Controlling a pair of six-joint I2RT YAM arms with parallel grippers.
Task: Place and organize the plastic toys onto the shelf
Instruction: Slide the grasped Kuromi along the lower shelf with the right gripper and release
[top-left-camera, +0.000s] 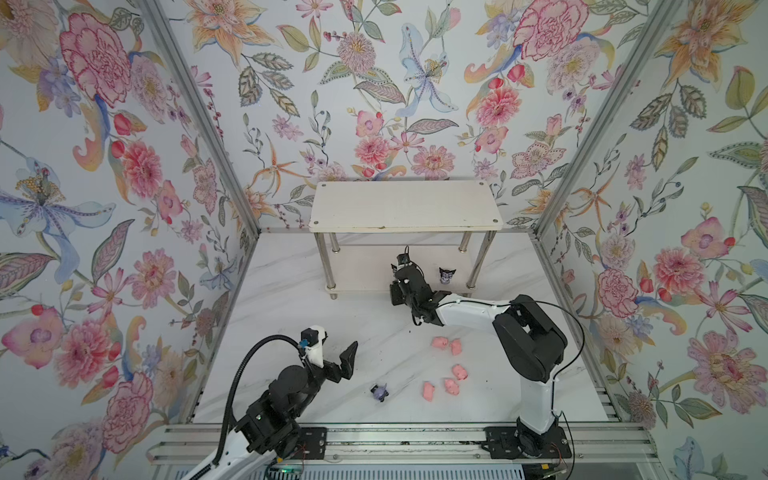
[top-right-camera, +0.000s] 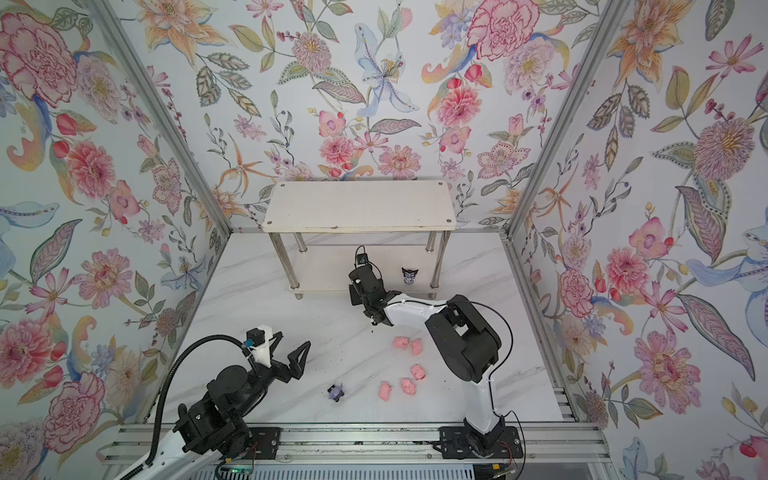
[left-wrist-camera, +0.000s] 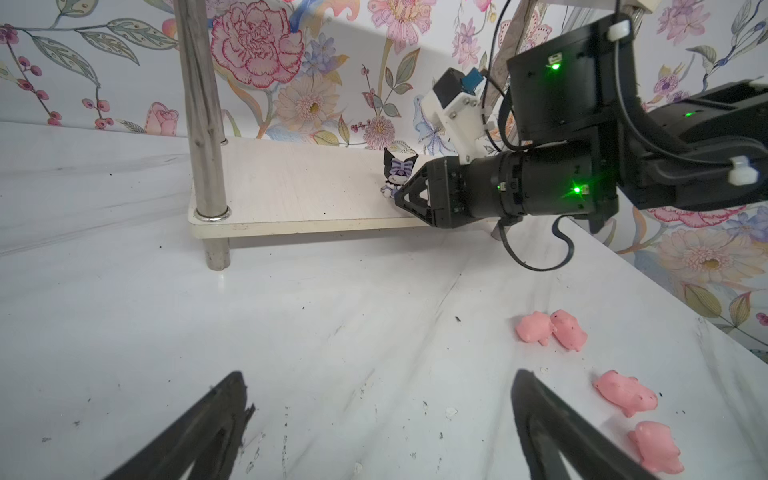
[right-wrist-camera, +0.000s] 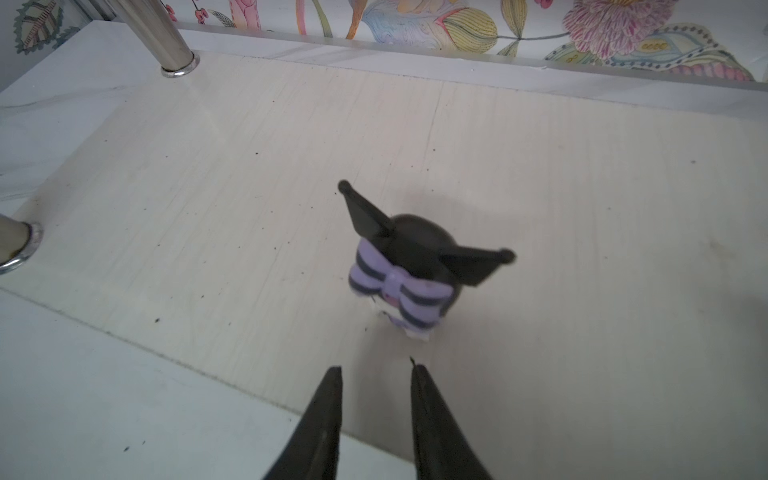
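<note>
Five pink pigs (top-left-camera: 459, 372) on tabletop (top-left-camera: 291, 316), figurine (top-left-camera: 447, 275) on lower shelf (top-left-camera: 365, 270)

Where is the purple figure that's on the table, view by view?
In a top view: purple figure low centre, left of the pigs.
In a top view: figure, same spot.
Left wrist: not in it.
Right wrist: not in it.
Shared landmark: the shelf.

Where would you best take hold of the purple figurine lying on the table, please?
Probably across its rounded body, straight from above with the open left gripper: the purple figurine lies toppled on the table with space around it, and its thin ears look too slender to pinch.
</note>
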